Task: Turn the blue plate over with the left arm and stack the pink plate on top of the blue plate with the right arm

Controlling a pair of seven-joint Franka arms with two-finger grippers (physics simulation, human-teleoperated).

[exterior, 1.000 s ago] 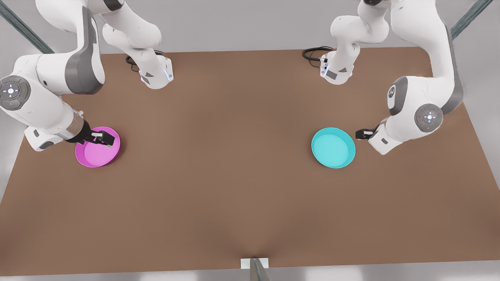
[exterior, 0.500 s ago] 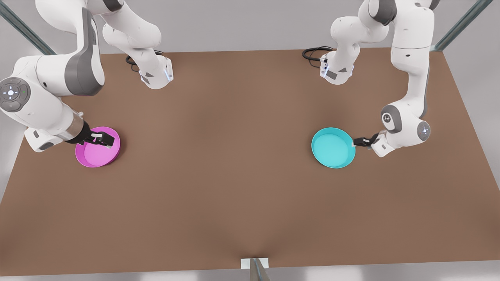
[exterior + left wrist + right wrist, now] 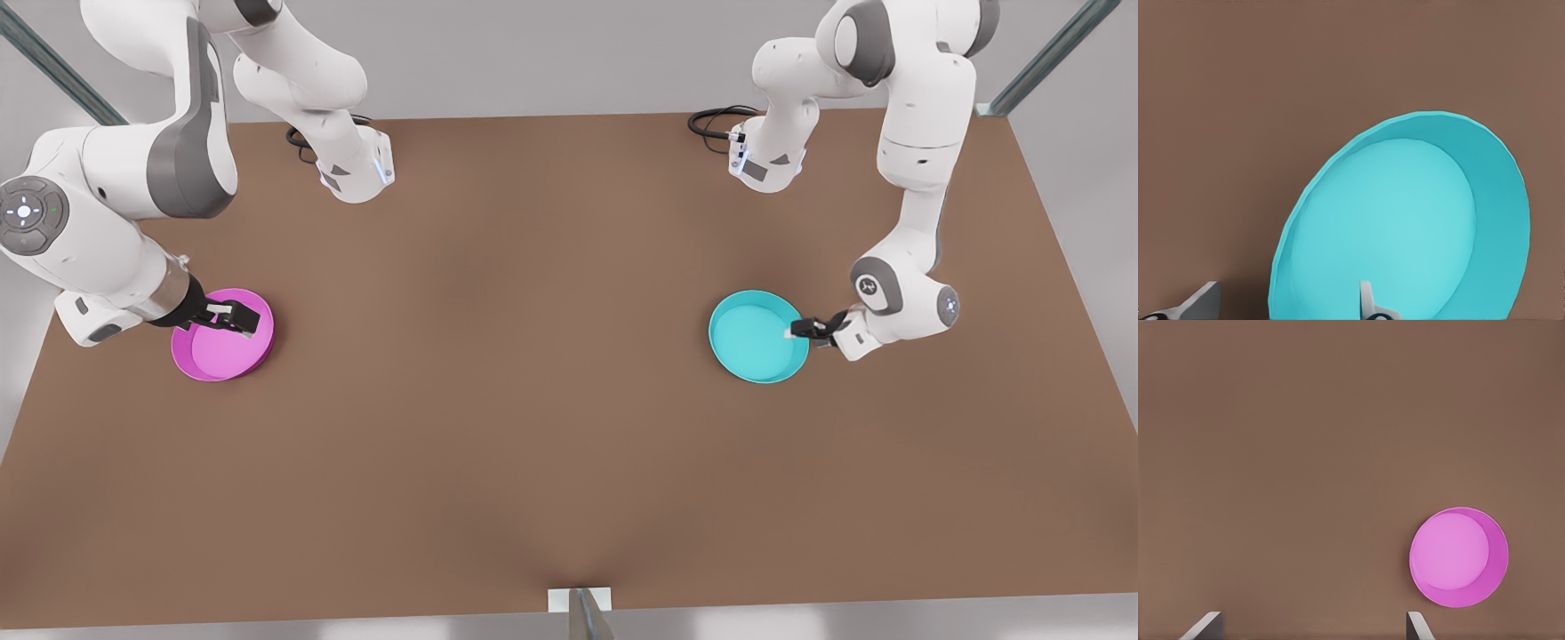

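The blue plate (image 3: 756, 338) lies rim-up on the brown table at the front view's right. My left gripper (image 3: 794, 331) is low at the plate's edge, on the side toward the front view's right. In the left wrist view the blue plate (image 3: 1405, 220) is close, and the left gripper (image 3: 1286, 305) is open with its fingertips on either side of the rim. The pink plate (image 3: 222, 348) lies rim-up at the front view's left. My right gripper (image 3: 240, 320) hangs open well above it. In the right wrist view the pink plate (image 3: 1458, 557) looks small beyond the right gripper (image 3: 1311, 627).
Both arm bases (image 3: 356, 173) (image 3: 766, 164) stand at the table's far edge with black cables (image 3: 711, 120) beside them. A small white bracket (image 3: 580, 600) sits at the near edge. Bare tabletop (image 3: 516, 356) separates the two plates.
The left arm has dropped lower and pushed its gripper from beside the blue plate to over its rim. The right arm and both plates have stayed put.
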